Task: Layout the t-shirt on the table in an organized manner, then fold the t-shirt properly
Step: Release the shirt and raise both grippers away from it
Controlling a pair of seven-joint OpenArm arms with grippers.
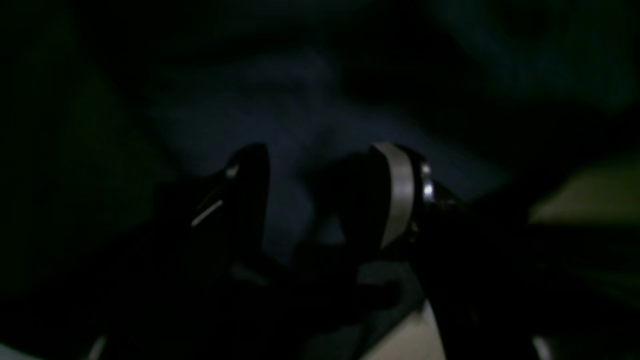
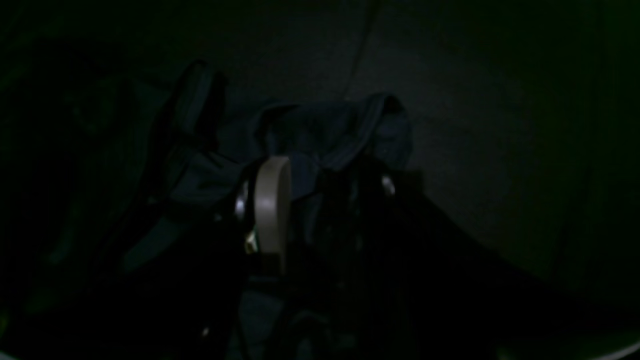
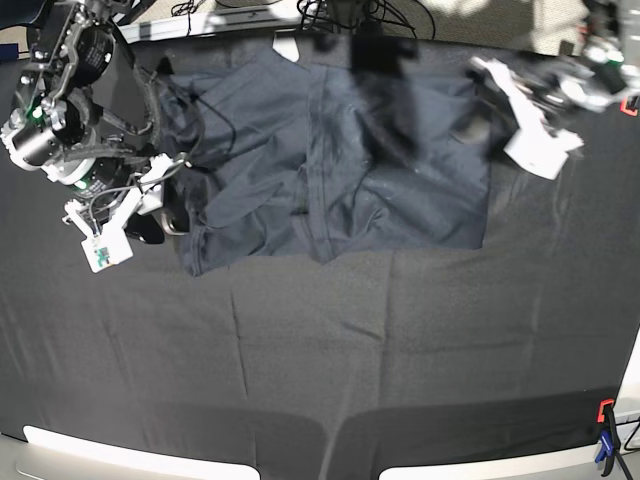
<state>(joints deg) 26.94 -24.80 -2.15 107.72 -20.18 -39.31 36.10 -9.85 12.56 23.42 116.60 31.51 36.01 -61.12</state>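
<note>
The dark navy t-shirt (image 3: 380,170) lies spread but creased across the far middle of the black table (image 3: 400,360). Its left part is rumpled and a fold runs down its middle. My right gripper (image 3: 165,218) hovers well above the shirt's left edge. In the right wrist view its fingers (image 2: 272,210) stand apart, with bunched navy cloth (image 2: 320,130) between and ahead of them. My left arm (image 3: 530,120) is blurred over the shirt's right edge. In the left wrist view the left gripper (image 1: 320,195) is open above bluish cloth (image 1: 280,115), with nothing held.
A red and blue clamp (image 3: 603,440) grips the table's near right corner. Cables (image 3: 340,15) lie beyond the far edge. Bare black cloth stretches from the shirt to the pale front edge (image 3: 120,450).
</note>
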